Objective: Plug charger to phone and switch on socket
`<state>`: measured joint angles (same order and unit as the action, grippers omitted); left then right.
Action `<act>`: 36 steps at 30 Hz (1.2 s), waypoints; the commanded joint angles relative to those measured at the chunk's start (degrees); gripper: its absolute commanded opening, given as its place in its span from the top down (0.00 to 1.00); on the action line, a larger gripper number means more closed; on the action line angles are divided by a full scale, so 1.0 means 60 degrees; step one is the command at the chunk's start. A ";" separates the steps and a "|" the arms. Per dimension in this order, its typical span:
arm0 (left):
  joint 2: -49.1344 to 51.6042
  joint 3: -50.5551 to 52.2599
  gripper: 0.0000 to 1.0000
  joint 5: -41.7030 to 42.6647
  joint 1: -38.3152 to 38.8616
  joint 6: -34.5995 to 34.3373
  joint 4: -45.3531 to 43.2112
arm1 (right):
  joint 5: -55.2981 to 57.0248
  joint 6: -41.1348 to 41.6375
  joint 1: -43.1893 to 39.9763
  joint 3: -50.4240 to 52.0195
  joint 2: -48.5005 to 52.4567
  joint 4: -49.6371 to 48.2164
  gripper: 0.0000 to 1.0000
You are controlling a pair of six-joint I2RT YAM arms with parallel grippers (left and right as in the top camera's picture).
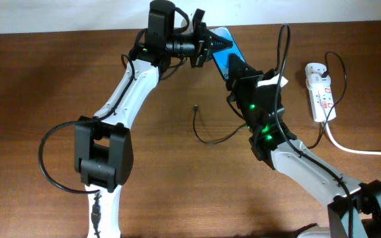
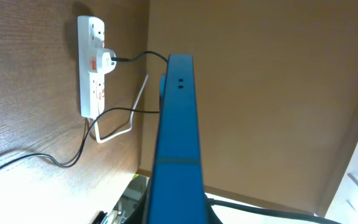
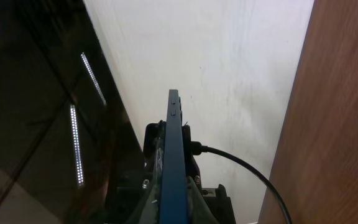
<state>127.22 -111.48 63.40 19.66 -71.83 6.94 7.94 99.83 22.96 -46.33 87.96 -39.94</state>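
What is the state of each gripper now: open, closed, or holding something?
Left gripper: closed, holding the phone.
Right gripper: closed, holding the same phone at its other end.

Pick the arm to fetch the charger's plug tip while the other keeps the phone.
Right, probably. The left end effector and right end effector both grip the phone; the charger tip lies on the table between the arms. Right sits nearer the socket.
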 commanded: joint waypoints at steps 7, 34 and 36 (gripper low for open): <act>-0.0095 -0.0168 1.00 -0.0277 -0.0947 0.0364 0.0091 | -0.1031 -0.2011 -0.0138 0.0040 0.0047 0.0648 0.31; -0.0095 -0.0168 1.00 0.0149 -0.4368 1.1438 0.9836 | -0.7359 -0.9559 -0.1049 -0.3810 0.5093 0.7311 0.62; -0.0095 -0.0168 1.00 0.0138 -0.4364 1.1449 0.9956 | -0.7362 -0.9559 -0.1002 -0.3810 0.5136 0.7413 0.61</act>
<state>127.22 -112.05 61.30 -6.39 -4.03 66.28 -36.97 41.87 16.64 -68.42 117.84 4.32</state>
